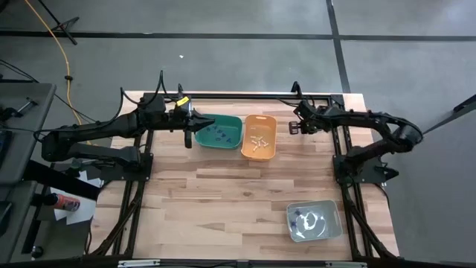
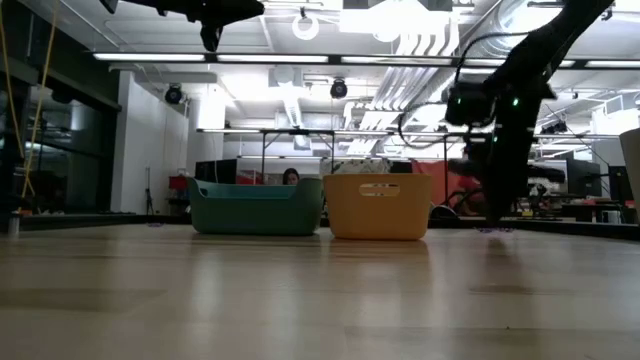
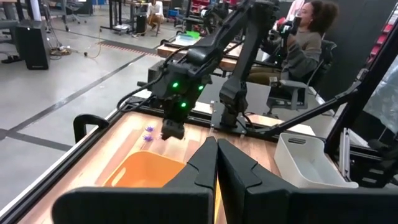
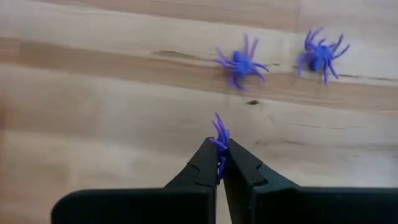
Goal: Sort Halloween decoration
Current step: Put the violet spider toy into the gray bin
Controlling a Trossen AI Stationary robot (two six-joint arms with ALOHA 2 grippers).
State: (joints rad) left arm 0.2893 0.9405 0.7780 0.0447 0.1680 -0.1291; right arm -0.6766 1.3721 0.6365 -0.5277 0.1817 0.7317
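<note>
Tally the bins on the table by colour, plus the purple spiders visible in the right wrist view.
Green bin: 1
Orange bin: 1
Grey bin: 1
Purple spiders: 3, two loose on the wood, one pinched in the right gripper
Total: 6

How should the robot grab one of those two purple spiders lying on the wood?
Come straight down and pinch the round body of the nearer spider, fingers closing between the legs. It lies flat, legs splayed thin, so the body is the only solid part. The right gripper holds its spider by the legs instead, I think.
</note>
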